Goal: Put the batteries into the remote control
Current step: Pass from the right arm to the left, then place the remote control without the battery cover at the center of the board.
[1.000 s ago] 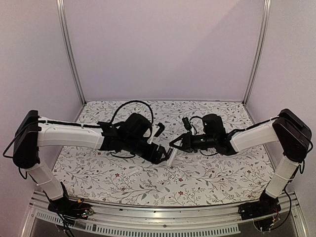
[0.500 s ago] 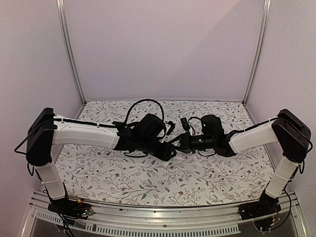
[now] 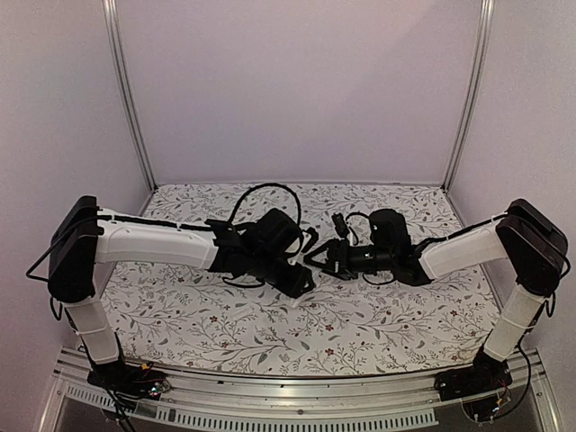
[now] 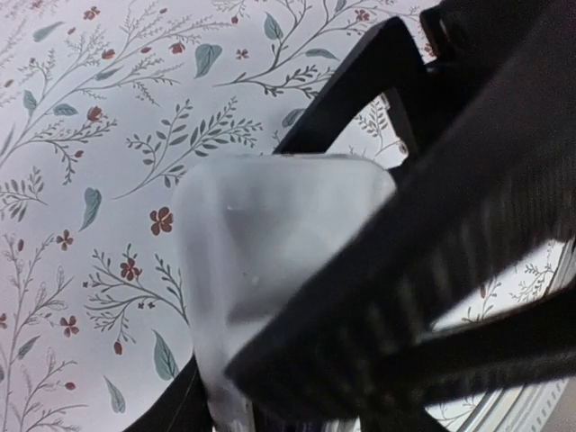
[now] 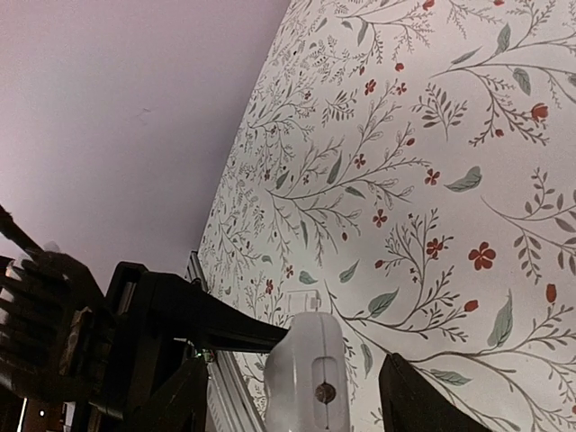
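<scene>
1. The remote control (image 4: 270,261), a slim white rectangular plastic bar, sits clamped between the black fingers of the left tool (image 3: 302,286), held off the table near the centre of the top view.
2. The right tool (image 5: 297,396) stands open, one finger on either side of the bar's rounded end at the lower edge of its wrist view, with a gap on both sides.
3. Likely reason: one tool steadies the bar in the air so the other is free for the batteries, none of which shows.
4. In the right wrist view the bar's long axis runs up-down, its rounded end toward frame centre and the rest cut off below.
5. Beneath lies the floral-patterned table (image 5: 450,135).
</scene>
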{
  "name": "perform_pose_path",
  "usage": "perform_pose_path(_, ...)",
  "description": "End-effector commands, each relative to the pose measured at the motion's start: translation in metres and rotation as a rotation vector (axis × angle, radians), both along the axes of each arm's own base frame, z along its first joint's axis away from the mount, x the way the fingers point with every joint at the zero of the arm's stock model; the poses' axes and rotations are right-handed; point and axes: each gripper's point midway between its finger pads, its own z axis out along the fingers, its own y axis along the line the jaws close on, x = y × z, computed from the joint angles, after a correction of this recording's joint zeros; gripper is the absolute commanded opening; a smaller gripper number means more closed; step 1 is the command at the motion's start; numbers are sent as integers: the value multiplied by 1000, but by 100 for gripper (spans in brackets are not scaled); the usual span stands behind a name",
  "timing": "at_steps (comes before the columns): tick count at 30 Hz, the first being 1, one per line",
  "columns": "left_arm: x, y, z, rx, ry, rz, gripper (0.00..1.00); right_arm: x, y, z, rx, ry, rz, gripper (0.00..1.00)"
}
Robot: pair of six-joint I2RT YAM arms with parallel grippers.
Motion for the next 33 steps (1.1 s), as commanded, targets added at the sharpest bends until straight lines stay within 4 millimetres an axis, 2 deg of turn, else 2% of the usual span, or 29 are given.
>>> perform_pose_path(1,-9,4,-7,82,8,-88,38,12,-27,-4,-24,4,-66,70)
perform_pose_path(6,-20,11,-31,202,77,-174,38,21,-65,-10,-103,-12,-135,78)
perform_pose_path(11,-18,14,-49,309,95,-212,38,28,-102,-6,-191,-56,-200,82)
perform_pose_path(13,-19,18,-59,367,119,-234,39,28,-114,1,-222,-99,-218,83)
perform_pose_path(15,-18,16,-61,395,125,-253,40,28,-124,7,-256,-141,-241,85)
perform_pose_path(17,-11,19,-64,435,111,-245,40,26,-132,22,-272,-211,-258,87)
perform_pose_path(20,-11,19,-71,468,129,-263,42,25,-143,33,-303,-279,-293,98)
perform_pose_path(22,-11,20,-75,495,138,-277,44,27,-154,37,-333,-318,-338,99)
perform_pose_path(25,-12,22,-81,529,153,-298,46,33,-182,44,-383,-345,-489,99)
perform_pose_path(27,-13,22,-83,540,162,-308,48,31,-198,56,-377,-378,-566,99)
perform_pose_path(29,-14,23,-84,549,171,-316,49,25,-205,74,-351,-434,-591,99)
perform_pose_path(33,-16,20,-87,554,188,-344,51,17,-209,93,-358,-494,-579,99)
